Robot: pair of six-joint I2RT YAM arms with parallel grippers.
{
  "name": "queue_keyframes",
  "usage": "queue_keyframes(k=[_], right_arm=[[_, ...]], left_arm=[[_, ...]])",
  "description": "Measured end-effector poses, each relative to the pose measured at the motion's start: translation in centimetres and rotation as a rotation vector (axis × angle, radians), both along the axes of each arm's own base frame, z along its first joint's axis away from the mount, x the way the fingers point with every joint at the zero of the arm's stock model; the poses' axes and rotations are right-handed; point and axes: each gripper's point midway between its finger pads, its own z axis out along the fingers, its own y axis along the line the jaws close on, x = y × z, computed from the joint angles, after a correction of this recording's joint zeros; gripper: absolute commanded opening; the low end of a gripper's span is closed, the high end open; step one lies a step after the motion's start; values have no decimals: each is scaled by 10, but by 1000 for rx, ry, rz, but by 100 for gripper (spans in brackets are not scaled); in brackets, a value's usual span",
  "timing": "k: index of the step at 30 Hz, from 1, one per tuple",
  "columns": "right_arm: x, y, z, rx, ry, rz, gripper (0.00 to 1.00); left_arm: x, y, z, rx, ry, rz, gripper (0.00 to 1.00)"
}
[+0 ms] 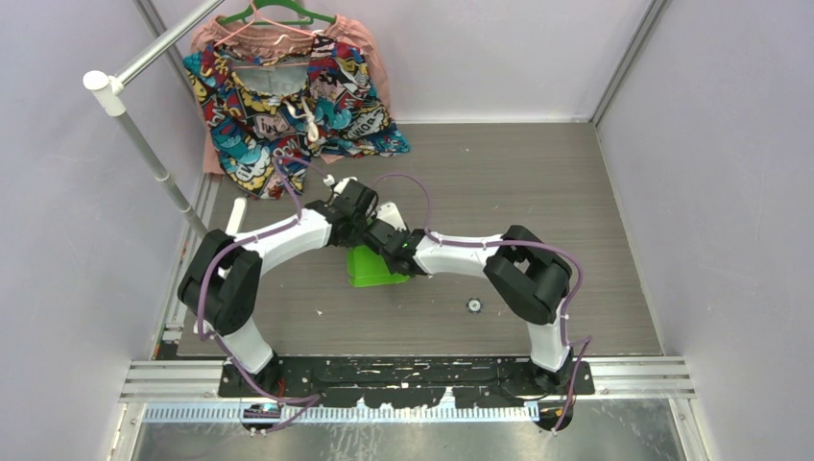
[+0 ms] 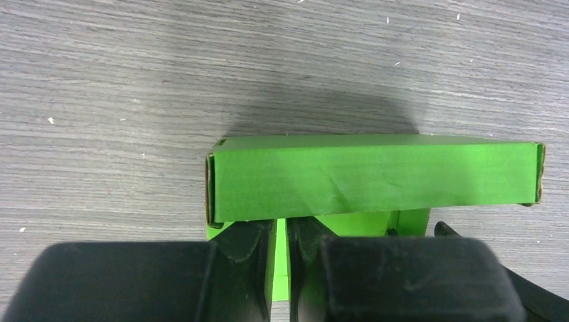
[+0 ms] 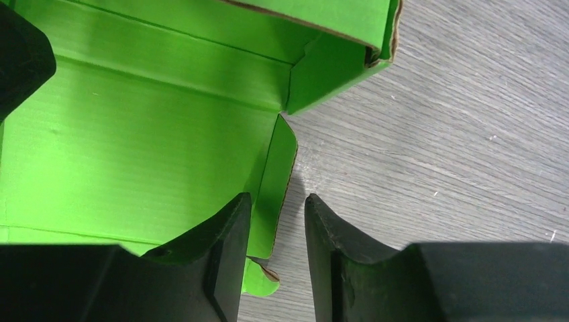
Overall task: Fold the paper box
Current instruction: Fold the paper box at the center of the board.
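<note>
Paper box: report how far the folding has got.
Done: one long wall of the box stands folded up. In hand: left gripper holds nothing; right gripper, open, straddles a side flap. To do: that flap is not yet tucked in; the box is open.

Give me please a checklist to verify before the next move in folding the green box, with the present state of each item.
1. Left tool shut on the paper box card: no.
2. Right tool open, clamping nothing: ok.
3. Side flap lined up with the right tool's gap: ok.
4. Flap truly inside that gap, not beneath it: cannot tell.
5. Long wall of the box standing folded: ok.
6. Patterned garment apart from the box: ok.
</note>
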Motion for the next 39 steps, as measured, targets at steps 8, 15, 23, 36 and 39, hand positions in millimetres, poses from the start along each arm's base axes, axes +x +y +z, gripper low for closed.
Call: queue_keyframes(k=[8, 15, 23, 36, 39], right_arm=[[-5, 4, 1, 90, 17, -4, 73], [-20, 12, 0, 191, 54, 41, 73], [-41, 0, 1, 223, 93, 76, 76], [-74, 31, 37, 412, 84, 212, 96], [-74, 39, 51, 451, 56, 238, 93]], left_arm=[[-11, 12, -5, 65, 35, -14, 11], [-29, 12, -11, 107, 84, -62, 11], [-47, -2, -14, 104, 118, -125, 10], [-37, -21, -8, -52, -31, -120, 10], [-30, -27, 7, -90, -89, -121, 10]])
